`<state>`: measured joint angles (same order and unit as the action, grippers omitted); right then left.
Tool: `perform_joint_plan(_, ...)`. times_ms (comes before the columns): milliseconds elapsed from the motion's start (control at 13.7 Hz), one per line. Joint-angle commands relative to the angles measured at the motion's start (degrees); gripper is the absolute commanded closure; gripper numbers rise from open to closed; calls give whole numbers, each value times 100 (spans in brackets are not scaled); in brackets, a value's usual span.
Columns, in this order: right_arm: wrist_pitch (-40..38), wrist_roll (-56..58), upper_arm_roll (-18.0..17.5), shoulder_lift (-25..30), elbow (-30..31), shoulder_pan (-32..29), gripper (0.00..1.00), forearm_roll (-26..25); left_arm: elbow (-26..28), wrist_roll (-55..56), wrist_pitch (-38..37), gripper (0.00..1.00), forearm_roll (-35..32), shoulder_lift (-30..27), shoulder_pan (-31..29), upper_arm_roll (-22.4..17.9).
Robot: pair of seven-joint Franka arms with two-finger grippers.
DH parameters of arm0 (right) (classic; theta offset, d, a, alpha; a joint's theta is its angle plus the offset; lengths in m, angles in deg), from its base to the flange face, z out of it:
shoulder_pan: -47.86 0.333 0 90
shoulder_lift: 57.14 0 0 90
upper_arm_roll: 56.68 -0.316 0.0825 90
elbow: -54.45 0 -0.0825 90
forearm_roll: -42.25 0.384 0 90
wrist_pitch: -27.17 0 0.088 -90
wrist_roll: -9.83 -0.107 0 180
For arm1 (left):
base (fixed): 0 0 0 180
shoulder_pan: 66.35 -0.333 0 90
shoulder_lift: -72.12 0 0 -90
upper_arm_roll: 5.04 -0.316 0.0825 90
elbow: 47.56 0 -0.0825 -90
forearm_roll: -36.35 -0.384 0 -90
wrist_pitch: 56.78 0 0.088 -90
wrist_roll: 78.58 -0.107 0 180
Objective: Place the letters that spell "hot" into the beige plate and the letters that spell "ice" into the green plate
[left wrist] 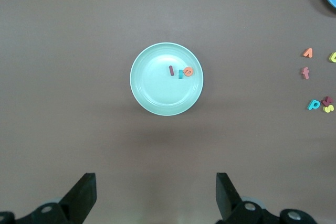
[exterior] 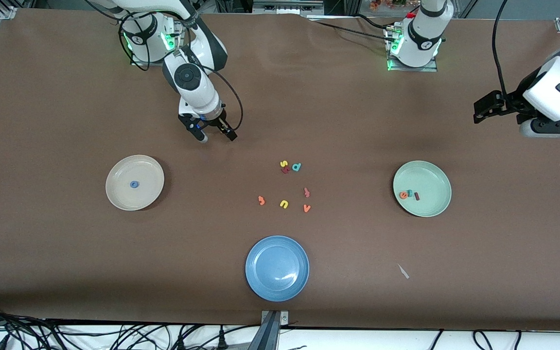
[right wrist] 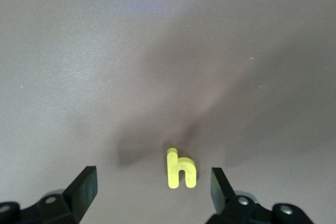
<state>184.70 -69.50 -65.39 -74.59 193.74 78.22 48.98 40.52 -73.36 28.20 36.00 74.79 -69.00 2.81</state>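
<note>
A yellow h (right wrist: 180, 169) lies flat on the brown table between the spread fingers of my right gripper (right wrist: 155, 190), touching neither. The front view shows that gripper (exterior: 217, 136) open, low over the table toward the right arm's base, and it hides the h there. The beige plate (exterior: 119, 192) holds a blue o (exterior: 134, 184). An orange hooked t (exterior: 261, 200) lies mid-table. The green plate (exterior: 430, 180) holds an orange e (exterior: 403, 195), a teal c (exterior: 409, 193) and a dark red i (exterior: 416, 196). My left gripper (exterior: 484, 108) waits open, high up at the left arm's end; its wrist view looks down on the green plate (left wrist: 152, 87).
Loose mid-table letters: a yellow u (exterior: 284, 204), an orange v (exterior: 306, 208), a pinkish hooked letter (exterior: 306, 192), a teal d (exterior: 296, 167), and a yellow letter (exterior: 284, 164) touching a dark red one. A blue plate (exterior: 277, 268) sits nearest the front camera. A white scrap (exterior: 403, 271) lies nearby.
</note>
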Motion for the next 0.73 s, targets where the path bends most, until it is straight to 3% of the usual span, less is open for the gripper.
perform_joint_plan(0,251,-12,-34,199,301,6,5,117,-46,-101,-43,0,18,-73,-33,-3)
perform_joint_plan(292,331,-3,-43,199,380,6,6,117,-55,-92,-52,0,9,-73,28,23)
perform_joint_plan(658,462,-21,-51,102,380,6,16,109,-55,-100,-52,0,9,-73,37,23)
